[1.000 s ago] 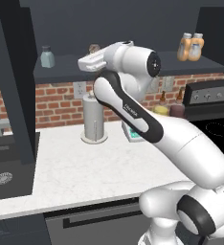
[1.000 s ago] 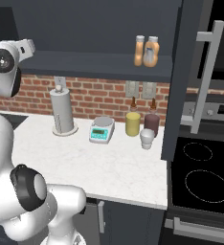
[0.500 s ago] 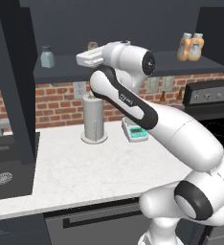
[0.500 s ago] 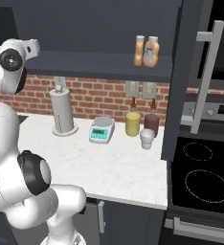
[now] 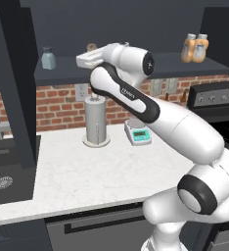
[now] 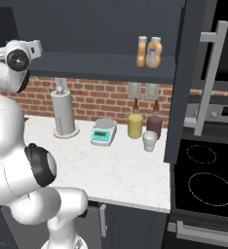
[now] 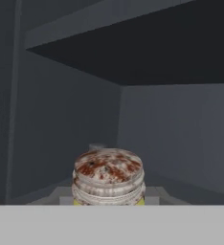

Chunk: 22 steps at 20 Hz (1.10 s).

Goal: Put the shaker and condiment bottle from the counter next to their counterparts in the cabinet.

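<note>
Left base view: the arm reaches up and left to the cabinet shelf (image 5: 136,68). The gripper (image 5: 85,59) sits at shelf level, and the brown top of the shaker (image 5: 91,47) shows just above it. A blue-grey shaker (image 5: 48,58) stands on the shelf to the left, well apart from the gripper. Two orange bottles (image 5: 195,48) stand side by side at the right end of the shelf. On the counter (image 5: 87,171) below, a paper-towel roll (image 5: 96,120) stands near the brick wall, with a small scale (image 5: 138,133) beside it to the right.

Right base view: the wrist is at the upper left, at shelf (image 6: 106,65) height. The two orange bottles (image 6: 149,52) stand together on the shelf, right of centre. On the counter (image 6: 121,170) are the roll (image 6: 63,114), the scale (image 6: 103,132), a yellow jar (image 6: 135,126), a dark bottle (image 6: 153,126) and a white cup (image 6: 149,141).

Hand view: the shaker (image 7: 108,177) sits between the fingers at the bottom; its speckled cap faces the camera. The gripper is closed on it. Behind it are the dark cabinet (image 7: 171,129) walls.
</note>
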Tool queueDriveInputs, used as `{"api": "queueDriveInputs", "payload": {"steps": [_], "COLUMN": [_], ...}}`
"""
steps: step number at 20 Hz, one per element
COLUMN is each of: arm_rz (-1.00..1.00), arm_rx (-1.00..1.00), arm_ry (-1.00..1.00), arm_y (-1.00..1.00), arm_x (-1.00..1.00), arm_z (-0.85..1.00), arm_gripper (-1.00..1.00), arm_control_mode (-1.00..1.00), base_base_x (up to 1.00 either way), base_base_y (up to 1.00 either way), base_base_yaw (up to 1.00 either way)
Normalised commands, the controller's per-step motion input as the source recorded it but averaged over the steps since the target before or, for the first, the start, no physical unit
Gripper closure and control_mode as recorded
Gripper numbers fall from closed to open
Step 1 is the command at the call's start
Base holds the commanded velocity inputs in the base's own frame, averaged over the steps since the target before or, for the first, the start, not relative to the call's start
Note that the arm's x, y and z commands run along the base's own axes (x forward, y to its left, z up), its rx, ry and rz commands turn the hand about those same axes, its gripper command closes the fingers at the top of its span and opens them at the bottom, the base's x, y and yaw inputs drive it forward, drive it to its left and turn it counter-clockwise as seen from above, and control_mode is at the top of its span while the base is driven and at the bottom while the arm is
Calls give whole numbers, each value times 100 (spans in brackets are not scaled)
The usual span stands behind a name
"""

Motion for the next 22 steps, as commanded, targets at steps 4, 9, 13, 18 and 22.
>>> {"api": "queueDriveInputs", "payload": {"steps": [4,9,13,18,22], "arm_rz": [0,0,1,7,13], "arm_rx": [0,0,0,2,0], "arm_ry": [0,0,3,7,2], "arm_y": [0,0,0,0,6], "arm_x": [34,35,45,50,22], "arm_z": [0,0,0,0,-1], "arm_gripper": [100,100,100,100,100], "arm_control_mode": [-100,-100,-100,-100,-100], "base_base_x": [0,0,0,0,0], "base_base_y": [0,0,0,0,0], "base_base_yaw": [0,0,0,0,0]}}
